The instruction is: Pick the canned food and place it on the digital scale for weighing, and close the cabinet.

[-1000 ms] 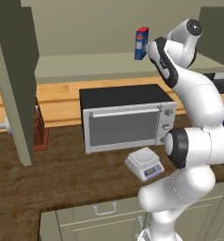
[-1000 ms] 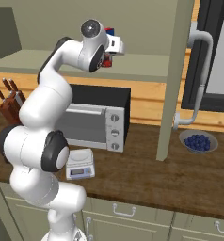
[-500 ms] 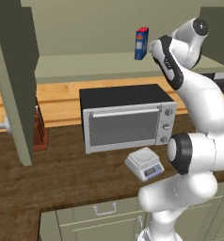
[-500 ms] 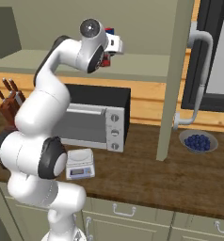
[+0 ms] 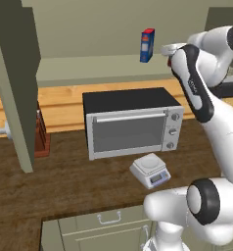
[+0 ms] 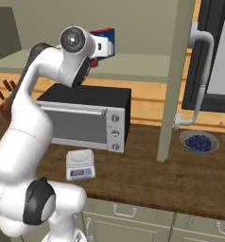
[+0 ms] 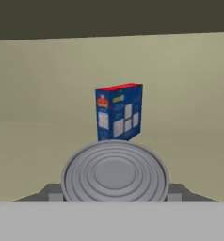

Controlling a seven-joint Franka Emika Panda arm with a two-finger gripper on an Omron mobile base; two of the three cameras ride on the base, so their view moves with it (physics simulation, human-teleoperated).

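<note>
Fingers [image 7: 175,192] of the hand [image 7: 115,195] press both sides of the canned food [image 7: 115,173], gripping it before the blue box [image 7: 118,112].

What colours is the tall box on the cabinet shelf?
The box is blue with a red top, clearest in the hand view.

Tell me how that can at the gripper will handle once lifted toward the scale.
The canned food looks rigid metal, so it likely won't deform. Its short, wide shape should sit stably upright on the digital scale. Tipped on its side, the round body would probably roll.
</note>
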